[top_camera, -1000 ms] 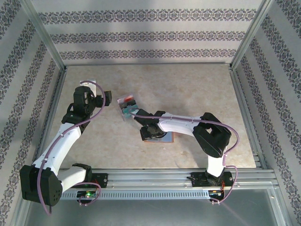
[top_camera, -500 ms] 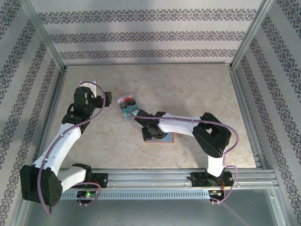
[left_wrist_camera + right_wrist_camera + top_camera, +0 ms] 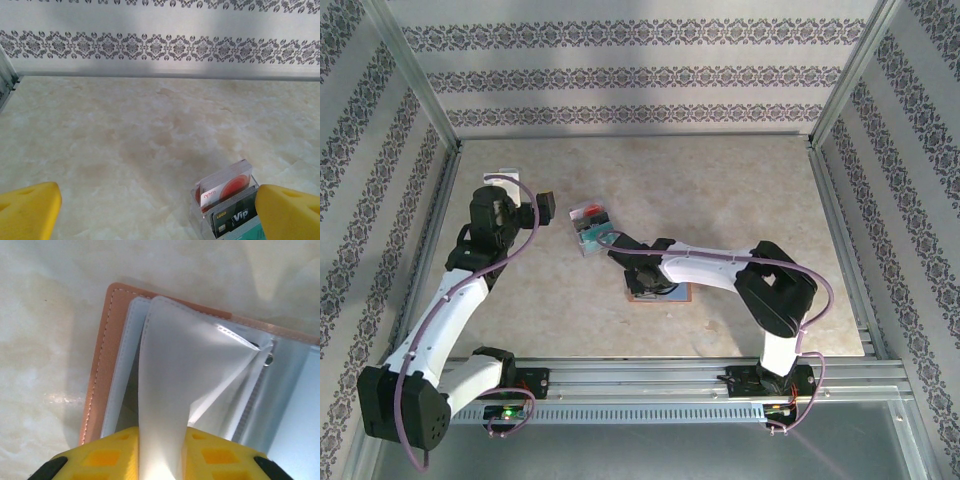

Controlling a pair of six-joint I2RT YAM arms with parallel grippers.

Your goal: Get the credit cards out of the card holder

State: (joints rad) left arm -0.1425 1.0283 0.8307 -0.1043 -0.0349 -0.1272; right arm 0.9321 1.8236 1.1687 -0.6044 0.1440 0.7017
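Note:
The card holder [image 3: 102,355] is a brown leather cover lying open on the table, with milky plastic sleeves [image 3: 175,365] fanned up from it. My right gripper [image 3: 161,452] is shut on one sleeve, which is pinched between the yellow fingers [image 3: 107,457]. From above, the card holder [image 3: 677,293] lies under my right gripper [image 3: 642,281]. Whether a card is inside the pinched sleeve cannot be told. Credit cards [image 3: 226,186] in red-white, black and teal stand in stacks in a clear box [image 3: 590,228]. My left gripper [image 3: 160,212] is open, just left of that box.
Patterned walls and metal rails [image 3: 835,210] close in the marble-look table [image 3: 720,190] on three sides. My left gripper [image 3: 544,204] hovers a short way from the clear box.
My right gripper's fingers have closed onto the plastic sleeve. The left arm has drifted slightly to the left, still open.

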